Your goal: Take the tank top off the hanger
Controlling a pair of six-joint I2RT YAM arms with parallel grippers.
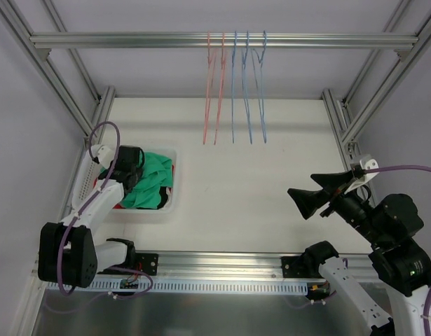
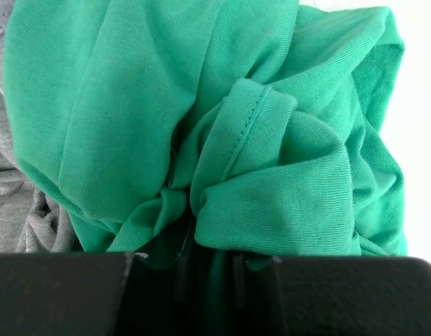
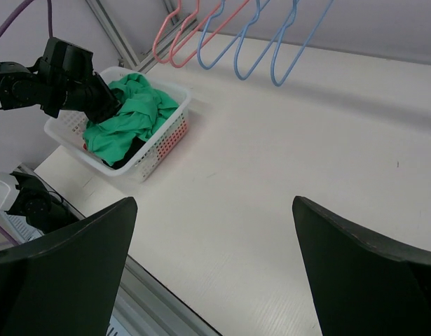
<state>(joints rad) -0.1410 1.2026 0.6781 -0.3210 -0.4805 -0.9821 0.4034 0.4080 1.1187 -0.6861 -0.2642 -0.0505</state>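
Note:
The green tank top (image 1: 153,178) lies bunched in a white basket (image 1: 174,159) at the table's left, off any hanger. It fills the left wrist view (image 2: 236,140) and shows in the right wrist view (image 3: 131,115). My left gripper (image 1: 136,175) is down in the basket, its jaws (image 2: 207,269) close together with a fold of green cloth between them. Two pink hangers (image 1: 214,91) and three blue hangers (image 1: 247,91) hang bare from the rail. My right gripper (image 1: 303,186) is open and empty above the table's right side (image 3: 214,231).
The basket (image 3: 155,150) also holds a grey cloth (image 2: 19,210) and dark clothes under the green one. An aluminium rail (image 1: 131,40) crosses the back, with frame posts at both sides. White tabletop (image 1: 257,182) lies between the basket and the right arm.

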